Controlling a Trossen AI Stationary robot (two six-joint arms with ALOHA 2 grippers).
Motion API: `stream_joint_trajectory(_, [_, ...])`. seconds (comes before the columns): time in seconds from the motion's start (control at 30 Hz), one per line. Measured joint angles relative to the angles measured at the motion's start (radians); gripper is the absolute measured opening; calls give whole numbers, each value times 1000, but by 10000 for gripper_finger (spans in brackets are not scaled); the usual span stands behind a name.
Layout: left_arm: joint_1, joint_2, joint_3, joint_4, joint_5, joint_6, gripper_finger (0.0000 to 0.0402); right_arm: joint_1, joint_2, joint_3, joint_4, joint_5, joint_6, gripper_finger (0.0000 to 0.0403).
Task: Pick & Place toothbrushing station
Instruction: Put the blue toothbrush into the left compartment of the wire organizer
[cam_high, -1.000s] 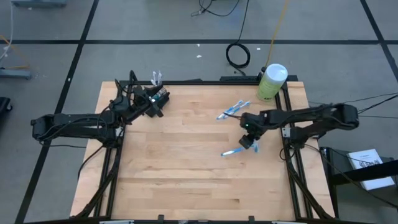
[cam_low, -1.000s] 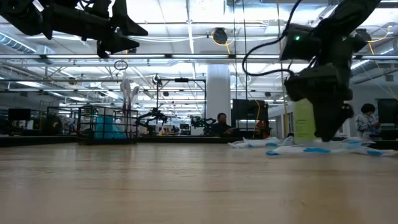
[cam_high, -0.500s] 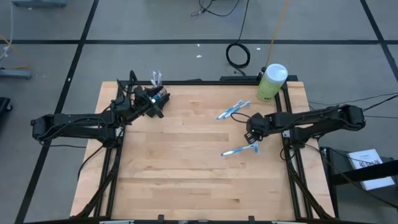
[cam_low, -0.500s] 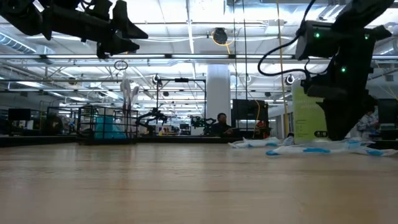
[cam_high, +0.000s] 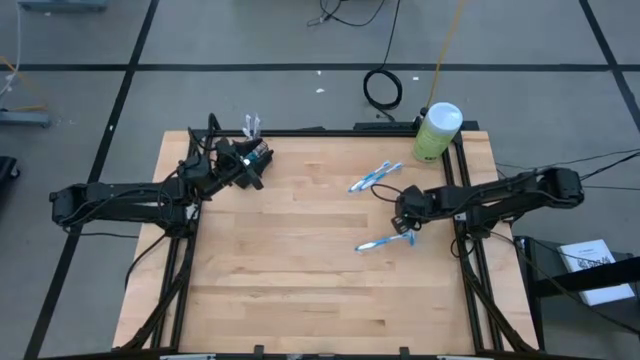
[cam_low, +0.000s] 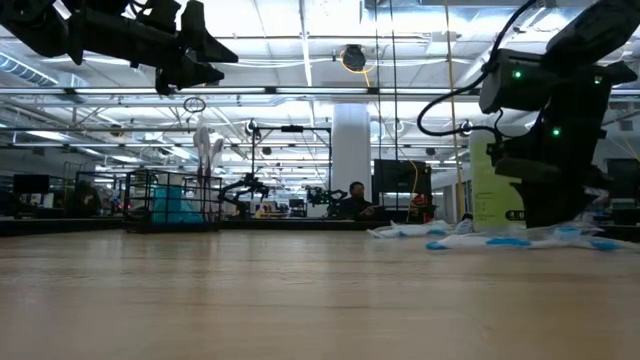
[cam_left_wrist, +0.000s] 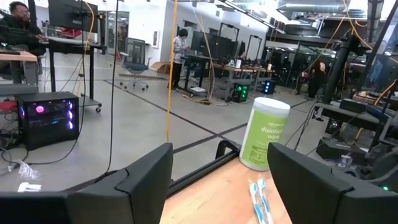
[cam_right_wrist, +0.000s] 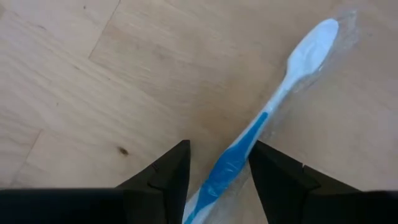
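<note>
The right hand (cam_right_wrist: 217, 168) is low over the bench (cam_high: 300, 260), its fingers part open around a toothbrush (cam_right_wrist: 261, 124) lying flat. The left hand (cam_high: 250, 165) waits part open and empty near the far left edge, by the cup holder (cam_high: 262, 155).

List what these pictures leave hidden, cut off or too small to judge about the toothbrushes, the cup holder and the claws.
- Blue-and-white plastic toothbrush: right wrist view, one end hidden past the right claw fingers; contact unclear.
- Dark wire-mesh cup holder: low view, contents too small to count; high view, left claw covers it.
- Toothbrush pair: left wrist view, cut off by the edge.
</note>
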Motion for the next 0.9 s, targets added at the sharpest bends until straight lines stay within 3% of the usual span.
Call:
stream_joint_trajectory(0.4, [0, 0, 0, 1, 0, 1, 271, -3, -17, -6, 364, 19, -287, 17])
stream_joint_trajectory(0.67, [0, 0, 0, 1, 4, -47, 271, -3, -17, -6, 854, -20, -593, 37])
stream_joint_trajectory(0.9, [-12, 47, 0, 29, 152, -73, 271, -2, -18, -4, 1277, -156, -844, 12])
